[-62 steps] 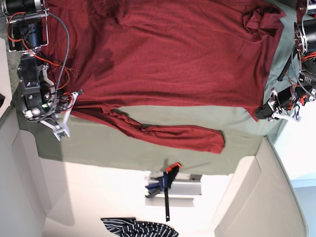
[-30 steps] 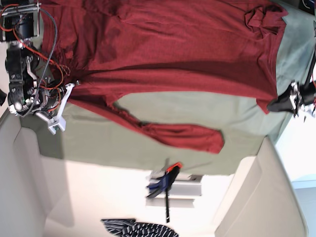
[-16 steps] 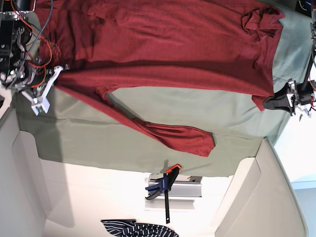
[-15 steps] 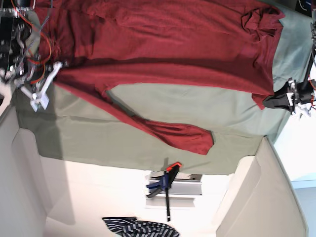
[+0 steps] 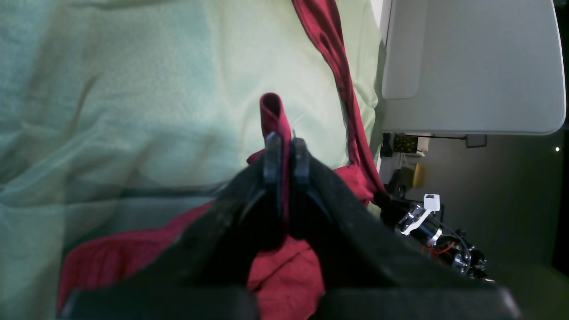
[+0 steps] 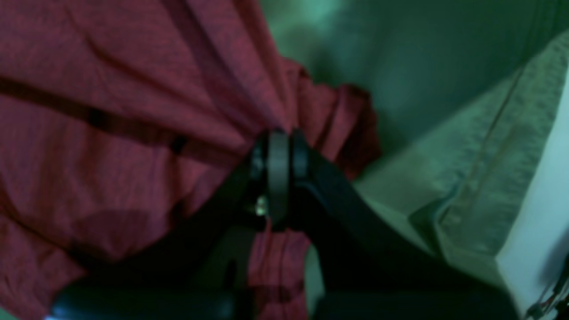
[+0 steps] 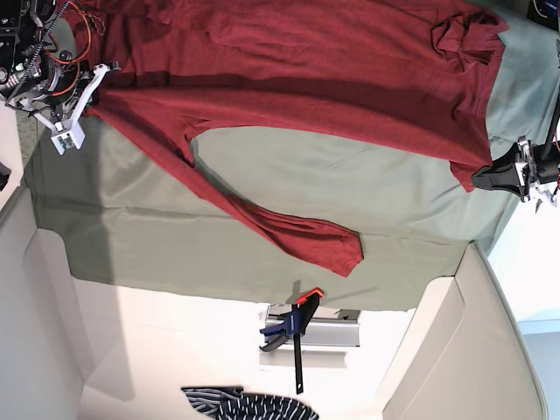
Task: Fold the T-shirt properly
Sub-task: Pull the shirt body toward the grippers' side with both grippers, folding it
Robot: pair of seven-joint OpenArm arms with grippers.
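A dark red long-sleeved T-shirt (image 7: 306, 70) lies spread across the green cloth (image 7: 350, 201), its hem edge lifted off the cloth. One sleeve (image 7: 289, 232) trails down toward the cloth's lower edge. My left gripper (image 7: 479, 178) is shut on the hem corner at the right; the left wrist view shows a red fold (image 5: 271, 111) pinched between its fingertips (image 5: 272, 146). My right gripper (image 7: 92, 83) is shut on the opposite hem corner at the left, where the right wrist view shows bunched red fabric (image 6: 275, 106) fanning out from the jaws.
A crumpled sleeve (image 7: 464, 35) sits bunched at the top right. Below the cloth, a blue and orange clamp (image 7: 293, 328) holds a metal rail, and a striped garment (image 7: 245, 404) lies at the bottom edge. White padded walls (image 7: 455, 350) flank the lower corners.
Both grippers have pulled the hem edge upward in the base view. The right gripper rose from mid-left to the top left corner. The trailing sleeve dragged up and leftward, baring more green cloth.
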